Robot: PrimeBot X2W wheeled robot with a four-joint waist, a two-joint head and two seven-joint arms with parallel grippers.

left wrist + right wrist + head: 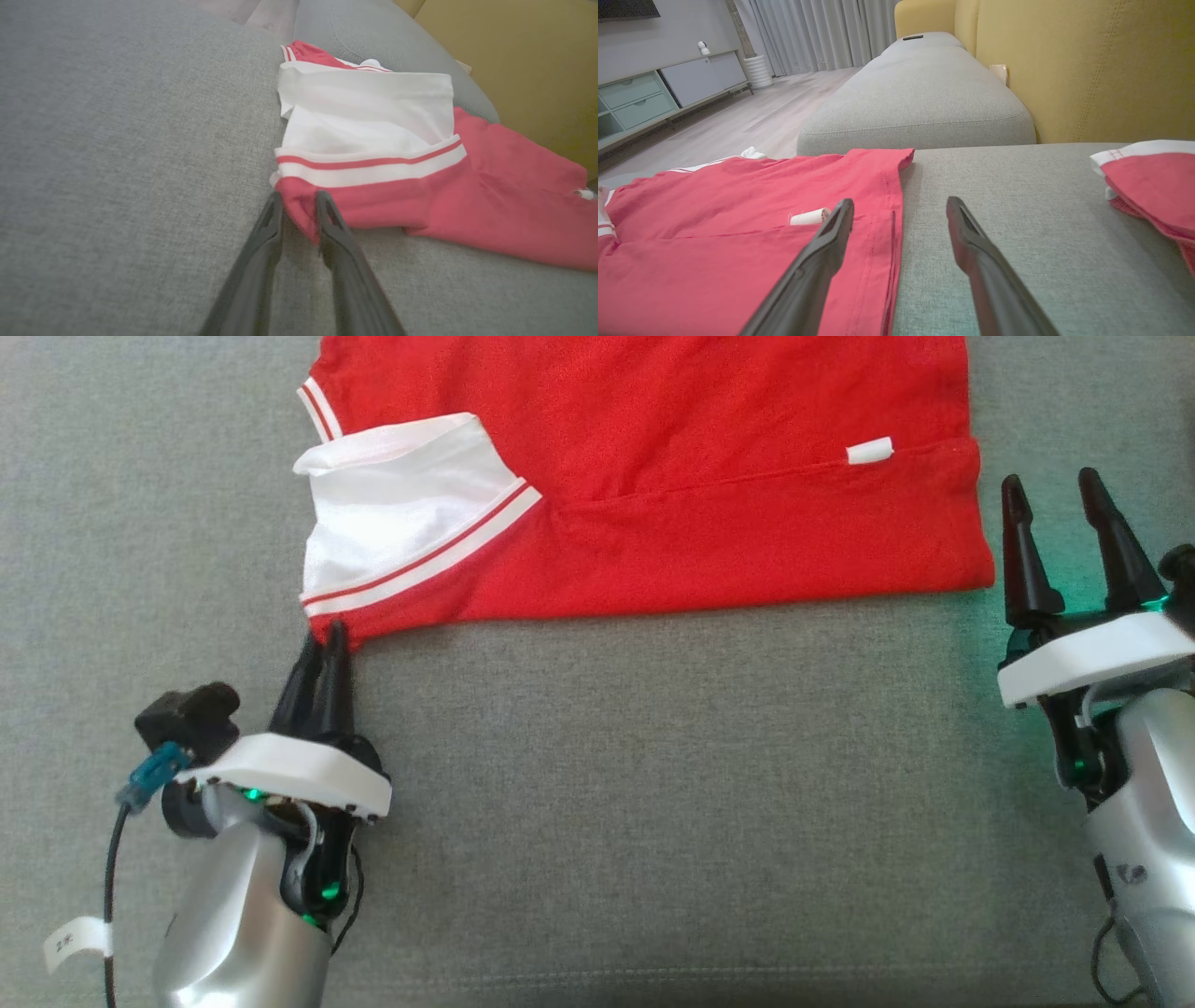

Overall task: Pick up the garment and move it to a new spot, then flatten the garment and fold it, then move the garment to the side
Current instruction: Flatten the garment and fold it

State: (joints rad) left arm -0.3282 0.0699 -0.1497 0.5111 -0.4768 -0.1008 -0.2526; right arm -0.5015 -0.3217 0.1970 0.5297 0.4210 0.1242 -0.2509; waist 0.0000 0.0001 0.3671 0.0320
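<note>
Garment [653, 476] lies spread flat on the grey sofa cushion [653, 803]. Our left tool [325, 637] pinches its near left corner between narrowed fingers. Our right tool [1052, 483] stands wide open and empty, just beside the right hem.

Grey fabric sofa seat [1017, 210] near, yellow backrest [1087, 70] to the right, second grey cushion [920, 93] beyond, pale wood floor [752, 126] left, low cabinet [635, 105] with mint drawers against a grey wall [668, 32], pale curtains [817, 32] far back

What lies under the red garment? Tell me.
The grey cushion shows beside and in front of the red garment; the garment covers whatever lies directly beneath it.
</note>
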